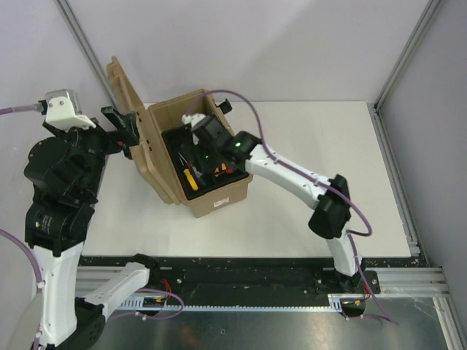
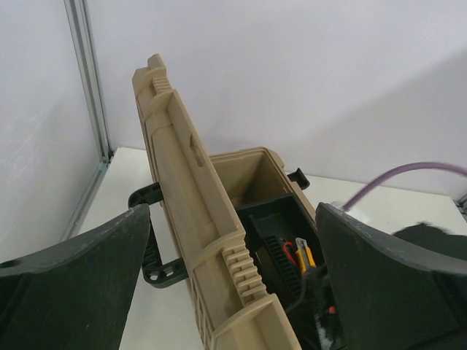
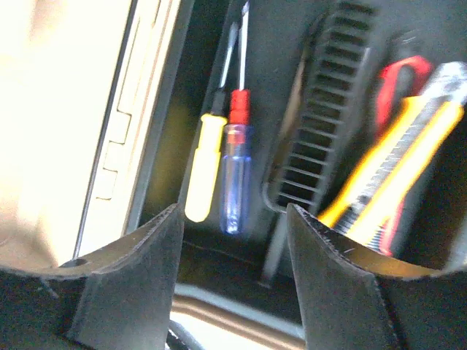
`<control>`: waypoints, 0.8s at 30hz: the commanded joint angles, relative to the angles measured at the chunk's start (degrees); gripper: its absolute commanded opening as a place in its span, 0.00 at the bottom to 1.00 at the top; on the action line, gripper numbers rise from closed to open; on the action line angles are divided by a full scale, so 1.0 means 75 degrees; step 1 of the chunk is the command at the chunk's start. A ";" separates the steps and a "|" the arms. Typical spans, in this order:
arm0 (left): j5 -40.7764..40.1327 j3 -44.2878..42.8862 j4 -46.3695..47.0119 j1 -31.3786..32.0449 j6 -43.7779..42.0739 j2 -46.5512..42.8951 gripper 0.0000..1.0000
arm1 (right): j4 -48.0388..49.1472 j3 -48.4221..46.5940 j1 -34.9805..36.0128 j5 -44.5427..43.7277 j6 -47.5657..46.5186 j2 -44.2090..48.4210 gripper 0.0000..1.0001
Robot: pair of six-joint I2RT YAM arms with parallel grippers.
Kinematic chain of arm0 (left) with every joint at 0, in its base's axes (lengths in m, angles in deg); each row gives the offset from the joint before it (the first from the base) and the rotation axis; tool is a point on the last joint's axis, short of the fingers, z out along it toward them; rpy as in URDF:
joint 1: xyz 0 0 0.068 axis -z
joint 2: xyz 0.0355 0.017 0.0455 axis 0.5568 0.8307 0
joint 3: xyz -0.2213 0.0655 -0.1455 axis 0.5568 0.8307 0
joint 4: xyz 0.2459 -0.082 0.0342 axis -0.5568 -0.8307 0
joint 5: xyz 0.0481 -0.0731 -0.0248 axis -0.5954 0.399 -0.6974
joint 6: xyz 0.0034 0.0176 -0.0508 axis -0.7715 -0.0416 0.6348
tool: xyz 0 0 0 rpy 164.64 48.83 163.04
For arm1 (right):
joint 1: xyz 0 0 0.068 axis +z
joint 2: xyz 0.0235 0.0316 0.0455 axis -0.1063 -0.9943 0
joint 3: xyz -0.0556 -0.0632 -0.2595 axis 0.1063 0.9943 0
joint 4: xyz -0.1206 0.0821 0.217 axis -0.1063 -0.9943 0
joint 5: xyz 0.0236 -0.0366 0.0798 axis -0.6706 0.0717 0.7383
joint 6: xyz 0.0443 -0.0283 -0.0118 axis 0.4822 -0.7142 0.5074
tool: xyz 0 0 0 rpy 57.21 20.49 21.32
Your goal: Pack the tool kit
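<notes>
Tan hard-plastic tool case (image 1: 213, 191), open, left of centre on white surface (image 1: 314, 138); ribbed tan lid (image 2: 191, 219) up near vertical on the left side. Inside, black moulded tray (image 3: 328, 117) with a slotted divider. Left bay: yellow-handled screwdriver (image 3: 203, 169) touching blue clear-handled screwdriver with red collar (image 3: 235, 182), side by side, shafts pointing away. Right bay: yellow-and-black utility knife (image 3: 398, 171) lying over a red-handled item (image 3: 403, 67), type unclear through blur. Right tool (image 3: 232, 215) down inside the case just above the screwdriver handles, fingers spread, nothing gripped. Left tool (image 1: 122, 127) released too, wide apart, straddling the lid edge; contact with the lid not clear. Black latch clips (image 2: 157, 255) hanging loose on the lid's outer face. Judged handling: screwdrivers light, rigid, smooth round handles, likely to roll or slip, so best pinched across mid-handle, not the thin shaft. Knife light but lopsided; best taken across the body. Lid stiff, hinged, prone to dropping once past upright; best held at the ribbed rim and lowered slowly. Contents look seated, so probably closing and latching left.
</notes>
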 commanded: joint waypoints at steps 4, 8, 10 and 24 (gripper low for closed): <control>-0.0773 -0.0378 -0.0283 -0.0273 0.0777 0.0656 0.99 | 0.1453 0.1298 -0.1394 -0.0088 0.0703 0.2408 0.74; -0.0465 -0.0421 -0.0313 -0.1017 0.1297 0.1195 0.99 | 0.1674 0.2024 -0.2335 0.0161 0.1106 0.2928 0.75; -0.0108 -0.0437 -0.0307 -0.1478 0.1654 0.1468 0.99 | 0.1777 0.2410 -0.2789 0.0281 0.1254 0.3100 0.75; 0.3622 0.0080 0.0106 -0.4355 0.3394 0.2600 0.92 | 0.2590 0.3990 -0.4455 0.1716 0.1797 0.3363 0.72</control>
